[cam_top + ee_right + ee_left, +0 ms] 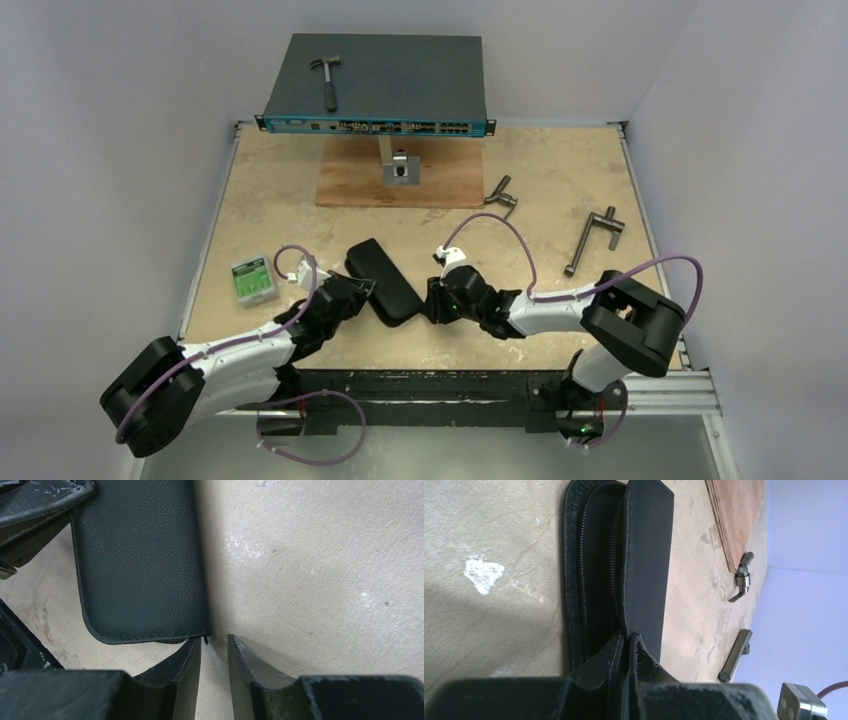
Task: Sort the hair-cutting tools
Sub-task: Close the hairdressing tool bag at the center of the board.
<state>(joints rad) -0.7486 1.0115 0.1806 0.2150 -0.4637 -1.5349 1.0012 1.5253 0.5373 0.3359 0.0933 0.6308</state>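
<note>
From above, a black zip case (381, 281) lies slantwise on the worktop (300, 200) between both arms; no scissors, comb or clip show. Left wrist: the left claw (629, 642) pinches its lid edge. Right wrist: the right claw (215, 647) is slightly spread, with the zipper pull (205, 640) at its mouth.

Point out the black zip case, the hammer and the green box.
black zip case (368, 258), top external view, on its far half.
hammer (329, 88), top external view, on the handle.
green box (253, 280), top external view, on its top face.
</note>
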